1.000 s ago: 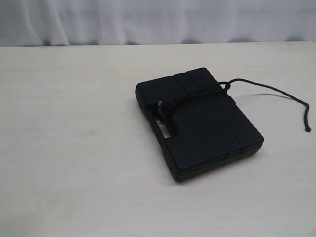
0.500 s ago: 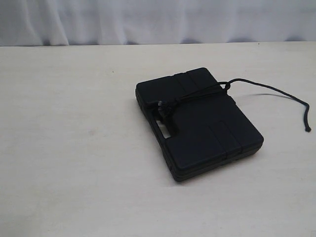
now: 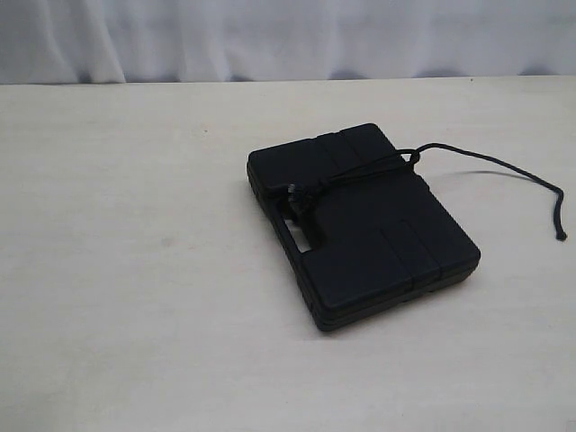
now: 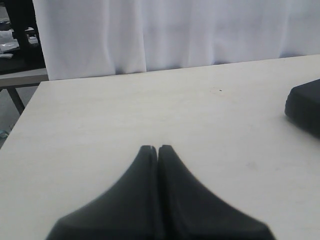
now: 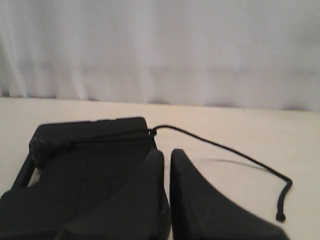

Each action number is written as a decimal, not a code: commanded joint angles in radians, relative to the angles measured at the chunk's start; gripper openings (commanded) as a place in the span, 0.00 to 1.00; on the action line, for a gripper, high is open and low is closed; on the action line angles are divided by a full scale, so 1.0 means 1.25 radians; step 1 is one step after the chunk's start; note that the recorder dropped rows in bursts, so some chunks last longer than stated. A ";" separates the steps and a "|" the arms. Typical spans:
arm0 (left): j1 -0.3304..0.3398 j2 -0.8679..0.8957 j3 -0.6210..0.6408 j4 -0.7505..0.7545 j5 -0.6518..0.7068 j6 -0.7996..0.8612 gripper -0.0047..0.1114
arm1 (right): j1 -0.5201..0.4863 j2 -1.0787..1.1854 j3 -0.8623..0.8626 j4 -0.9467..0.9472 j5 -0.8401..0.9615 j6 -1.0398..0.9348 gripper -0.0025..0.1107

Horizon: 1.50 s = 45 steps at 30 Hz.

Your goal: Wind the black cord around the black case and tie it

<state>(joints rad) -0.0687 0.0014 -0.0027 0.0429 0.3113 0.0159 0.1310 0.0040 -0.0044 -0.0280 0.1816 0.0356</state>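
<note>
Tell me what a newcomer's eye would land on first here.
The case lies flat on the pale table, right of centre in the exterior view. A cord crosses its top to a knotted lump by the handle slot, its loose tail trailing right across the table. The left end effector and right end effector are shut, empty.

I take this for a lab recording bay rather than a home — a white curtain (image 3: 270, 36) closes off the whole top of the frame behind a plain pale table (image 3: 117, 297). In the left wrist view, past the curtain's edge, I see a grey bench (image 4: 22, 79) and dim clutter (image 4: 10, 37) — workroom stuff.
</note>
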 commanded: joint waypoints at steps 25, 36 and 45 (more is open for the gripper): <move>0.004 -0.001 0.002 -0.001 -0.002 -0.007 0.04 | -0.005 -0.003 0.003 0.013 0.132 -0.064 0.06; 0.004 -0.001 0.002 -0.001 -0.002 -0.007 0.04 | -0.005 -0.003 0.003 0.033 0.130 -0.058 0.06; 0.004 -0.001 0.002 -0.001 -0.002 -0.007 0.04 | -0.005 -0.003 0.003 0.033 0.130 -0.058 0.06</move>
<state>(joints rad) -0.0666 0.0014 -0.0027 0.0429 0.3127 0.0159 0.1310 0.0040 -0.0022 0.0104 0.3491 -0.0371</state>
